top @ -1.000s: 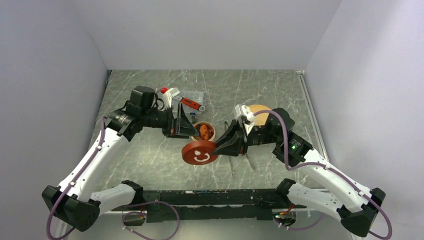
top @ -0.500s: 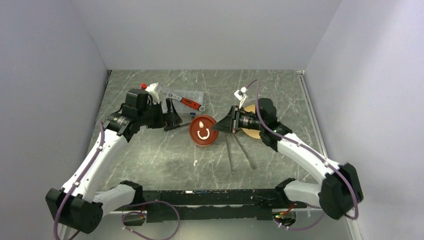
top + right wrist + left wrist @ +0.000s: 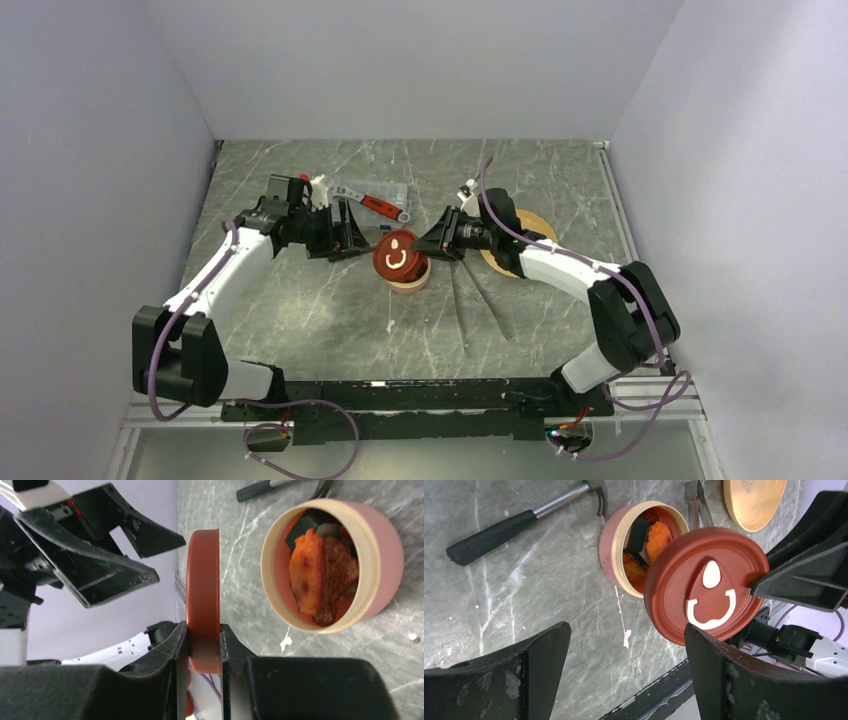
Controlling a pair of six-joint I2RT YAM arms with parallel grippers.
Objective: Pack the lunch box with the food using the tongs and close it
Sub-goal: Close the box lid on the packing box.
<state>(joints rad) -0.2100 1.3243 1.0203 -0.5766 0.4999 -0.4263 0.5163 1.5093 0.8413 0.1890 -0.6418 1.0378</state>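
1. At the middle of the table (image 3: 300,300), my right gripper (image 3: 203,630) pinches the dark red lid (image 3: 203,600) by its edge, tilted close above the tub (image 3: 380,540).
2. The tub stands open with food (image 3: 320,575) inside.
3. My left gripper (image 3: 624,645) hangs just left of the tub, jaws wide, holding nothing.
4. The tongs (image 3: 478,300) lie flat on the table, near and right of the tub.

In the top view the lunch box (image 3: 411,281) sits mid-frame on the counter (image 3: 300,310), with the food (image 3: 651,537) inside it. The lid (image 3: 397,253) hangs tilted just above its rim, pinched in the right gripper (image 3: 420,246). The tongs (image 3: 460,310) lie to its lower right, the plate (image 3: 535,222) to its right, the hammer (image 3: 489,537) to its left, and the clear case (image 3: 385,195) above it.
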